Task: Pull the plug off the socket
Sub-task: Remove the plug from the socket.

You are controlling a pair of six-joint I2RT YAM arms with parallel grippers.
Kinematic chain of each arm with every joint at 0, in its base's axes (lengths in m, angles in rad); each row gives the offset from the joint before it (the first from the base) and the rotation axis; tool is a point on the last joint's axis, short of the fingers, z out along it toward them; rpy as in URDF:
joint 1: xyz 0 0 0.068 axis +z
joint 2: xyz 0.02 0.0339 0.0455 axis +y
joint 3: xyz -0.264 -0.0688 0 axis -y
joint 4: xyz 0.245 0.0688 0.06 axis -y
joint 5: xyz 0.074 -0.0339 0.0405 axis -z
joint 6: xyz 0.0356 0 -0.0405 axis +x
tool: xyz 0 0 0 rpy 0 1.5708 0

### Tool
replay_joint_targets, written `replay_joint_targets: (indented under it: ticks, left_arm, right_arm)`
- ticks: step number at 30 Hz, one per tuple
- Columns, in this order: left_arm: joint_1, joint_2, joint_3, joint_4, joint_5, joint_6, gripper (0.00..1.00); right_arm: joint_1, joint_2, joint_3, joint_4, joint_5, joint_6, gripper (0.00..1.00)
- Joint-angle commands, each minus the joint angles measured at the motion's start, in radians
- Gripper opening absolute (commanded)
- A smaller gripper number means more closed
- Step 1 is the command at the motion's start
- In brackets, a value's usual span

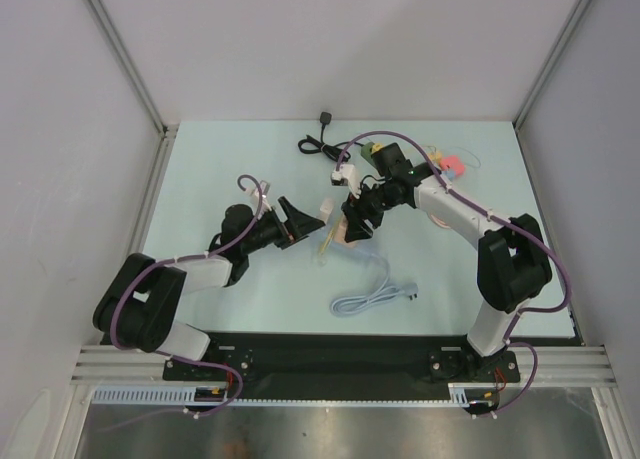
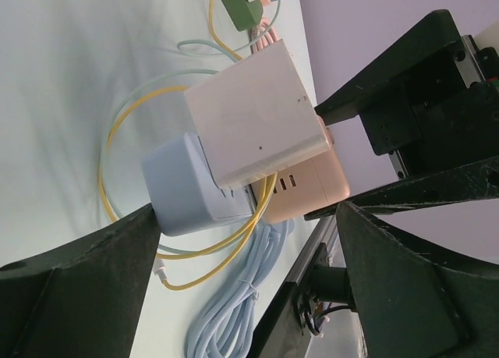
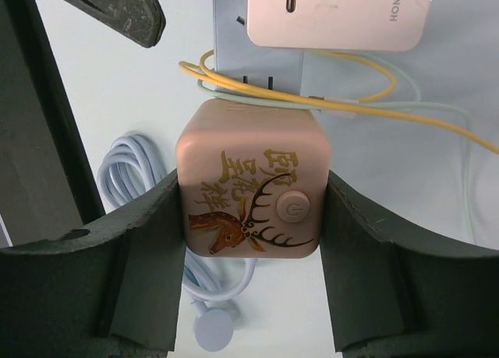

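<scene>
The socket (image 3: 249, 190) is a pink cube with a deer print and a round button. My right gripper (image 3: 253, 217) is shut on its two sides and holds it above the table. A light blue block (image 2: 191, 190) with slots is joined to the cube. The plug (image 2: 257, 116), a whitish square charger, sits against that block. It shows at the top of the right wrist view too, as the plug (image 3: 335, 15). My left gripper (image 2: 245, 233) is open, its fingers spread wide just short of the blue block and touching nothing. From above, the left gripper (image 1: 298, 219) faces the right gripper (image 1: 358, 219).
A thin yellow cable (image 2: 117, 140) loops round the blue block. A coiled pale blue cord (image 1: 370, 297) lies on the table in front. A black cable and adapter (image 1: 318, 139), a green item (image 1: 380, 151) and a red-pink object (image 1: 452, 165) lie at the back.
</scene>
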State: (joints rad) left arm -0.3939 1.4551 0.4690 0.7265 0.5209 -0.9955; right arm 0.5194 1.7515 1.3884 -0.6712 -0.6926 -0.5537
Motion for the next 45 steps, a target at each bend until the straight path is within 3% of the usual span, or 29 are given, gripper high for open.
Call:
replay_joint_targets:
  ticks: [1, 8, 23, 29, 32, 35, 42, 43, 45]
  left_arm:
    - [0.0, -0.004, 0.042, 0.12, 0.031, -0.038, 0.96]
    - [0.001, 0.017, 0.045, 0.117, 0.044, -0.026, 0.79]
    - [0.001, 0.099, 0.095, 0.156, 0.076, -0.049, 0.58]
    - [0.0, 0.128, 0.099, 0.18, 0.093, -0.058, 0.35]
    - [0.001, 0.157, 0.103, 0.202, 0.097, -0.06, 0.0]
    - [0.001, 0.178, 0.123, 0.145, 0.074, -0.02, 0.0]
    - [0.001, 0.149, 0.143, -0.116, -0.146, 0.107, 0.0]
    - [0.001, 0.148, 0.143, -0.125, -0.165, 0.116, 0.0]
    - [0.001, 0.162, 0.151, -0.128, -0.167, 0.133, 0.0]
  right_arm:
    - [0.021, -0.067, 0.02, 0.048, -0.091, 0.011, 0.0]
    - [0.021, -0.061, 0.037, 0.053, -0.142, 0.044, 0.0]
    - [0.021, -0.073, 0.017, 0.133, -0.131, 0.126, 0.0]
    - [0.022, -0.073, 0.011, 0.168, -0.108, 0.161, 0.0]
    - [0.022, -0.086, -0.003, 0.199, -0.055, 0.199, 0.0]
    - [0.021, -0.131, -0.052, 0.269, 0.036, 0.267, 0.0]
    - [0.021, -0.221, -0.175, 0.394, 0.353, 0.429, 0.0]
    - [0.016, -0.228, -0.183, 0.397, 0.358, 0.428, 0.0]
    - [0.004, -0.239, -0.209, 0.397, 0.228, 0.408, 0.0]
